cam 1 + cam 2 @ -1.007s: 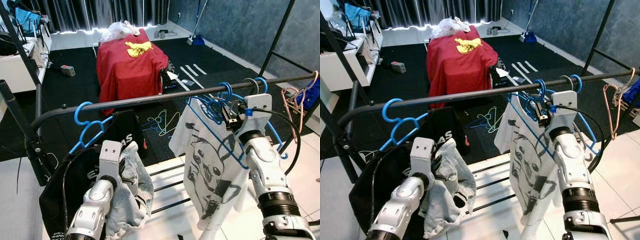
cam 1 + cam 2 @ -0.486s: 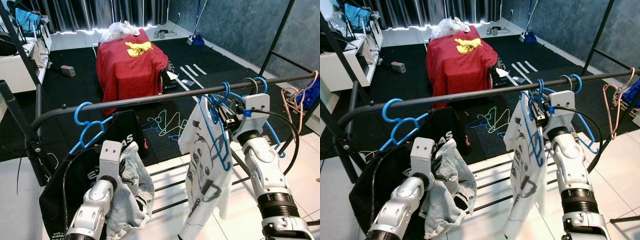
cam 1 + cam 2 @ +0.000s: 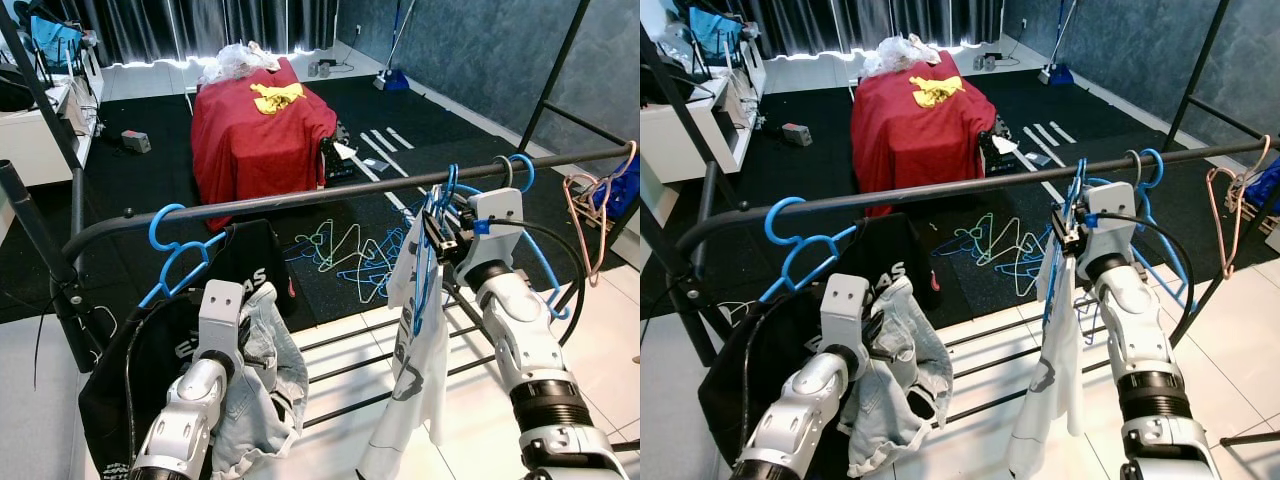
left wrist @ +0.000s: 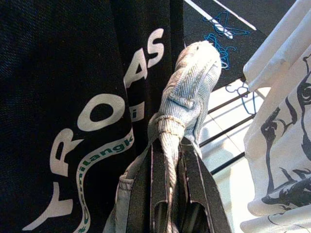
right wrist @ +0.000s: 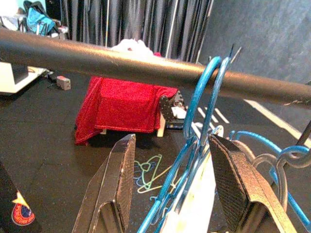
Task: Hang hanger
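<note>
A blue hanger (image 3: 432,240) carrying a white printed T-shirt (image 3: 415,370) hangs by its hook (image 5: 206,97) on the black rail (image 3: 300,198), turned edge-on to me. My right gripper (image 5: 172,141) is just below the rail, open, with the hook between its fingers and close to one finger (image 5: 233,184). My left gripper (image 4: 167,145) is low at the left, shut on a light denim garment (image 3: 265,390). Beside it a black T-shirt (image 3: 130,370) hangs from another blue hanger (image 3: 170,240).
More blue hangers (image 3: 520,170) and pink ones (image 3: 585,200) hang further right on the rail. Loose hangers (image 3: 345,255) lie on the dark floor beyond. A red-covered table (image 3: 260,130) stands behind, a white shelf (image 3: 30,130) at the left. The rack's lower bars (image 3: 340,370) cross below.
The white T-shirt and its hanger have swung from facing me to edge-on. My right gripper has shifted a little left along the rail. The left arm has stayed put.
</note>
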Available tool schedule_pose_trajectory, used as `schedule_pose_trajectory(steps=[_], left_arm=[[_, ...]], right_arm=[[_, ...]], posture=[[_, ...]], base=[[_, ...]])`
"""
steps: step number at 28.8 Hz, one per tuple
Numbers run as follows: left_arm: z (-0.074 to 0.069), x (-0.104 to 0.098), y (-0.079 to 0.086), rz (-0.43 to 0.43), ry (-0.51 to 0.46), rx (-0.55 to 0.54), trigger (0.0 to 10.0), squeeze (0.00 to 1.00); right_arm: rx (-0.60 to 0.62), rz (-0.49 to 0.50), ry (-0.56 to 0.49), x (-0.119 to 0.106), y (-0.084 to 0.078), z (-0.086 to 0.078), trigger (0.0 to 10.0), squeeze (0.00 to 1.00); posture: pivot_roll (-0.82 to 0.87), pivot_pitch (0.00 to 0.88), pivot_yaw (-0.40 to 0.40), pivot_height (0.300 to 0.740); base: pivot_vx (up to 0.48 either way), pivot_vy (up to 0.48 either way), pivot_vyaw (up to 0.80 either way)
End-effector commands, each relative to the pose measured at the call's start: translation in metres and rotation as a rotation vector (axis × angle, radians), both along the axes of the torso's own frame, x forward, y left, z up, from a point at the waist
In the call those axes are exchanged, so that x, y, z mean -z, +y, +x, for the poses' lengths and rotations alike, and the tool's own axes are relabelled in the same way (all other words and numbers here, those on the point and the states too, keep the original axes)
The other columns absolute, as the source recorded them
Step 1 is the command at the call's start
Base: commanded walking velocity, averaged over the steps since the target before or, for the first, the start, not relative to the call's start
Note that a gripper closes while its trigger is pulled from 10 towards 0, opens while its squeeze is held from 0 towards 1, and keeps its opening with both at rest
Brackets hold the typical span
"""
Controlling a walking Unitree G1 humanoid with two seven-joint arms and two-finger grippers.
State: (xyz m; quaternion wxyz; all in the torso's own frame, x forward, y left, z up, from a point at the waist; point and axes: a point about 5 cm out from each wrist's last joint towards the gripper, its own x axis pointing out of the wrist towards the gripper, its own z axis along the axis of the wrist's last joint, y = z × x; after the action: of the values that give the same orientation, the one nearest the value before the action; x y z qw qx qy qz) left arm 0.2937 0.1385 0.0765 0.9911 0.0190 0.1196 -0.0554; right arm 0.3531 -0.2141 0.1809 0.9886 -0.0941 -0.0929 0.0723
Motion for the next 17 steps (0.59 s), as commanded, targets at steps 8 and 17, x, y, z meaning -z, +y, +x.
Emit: schedule_pose_trajectory(steps=[8, 17], left_arm=[[0.003, -0.007, 0.003, 0.027, -0.026, 0.008, 10.0, 0.00], [0.003, -0.008, 0.006, 0.034, -0.029, 0.005, 10.0, 0.00]], right_arm=[[0.012, -0.008, -0.014, -0.009, -0.010, 0.008, 10.0, 0.00], [0.007, -0.003, -0.009, -0.013, -0.015, 0.015, 10.0, 0.00]], posture=[[0.02, 0.004, 0.019, 0.740], [0.03, 0.000, 0.011, 0.740]], base=[[0.000, 0.000, 0.00], [0.000, 0.000, 0.00]])
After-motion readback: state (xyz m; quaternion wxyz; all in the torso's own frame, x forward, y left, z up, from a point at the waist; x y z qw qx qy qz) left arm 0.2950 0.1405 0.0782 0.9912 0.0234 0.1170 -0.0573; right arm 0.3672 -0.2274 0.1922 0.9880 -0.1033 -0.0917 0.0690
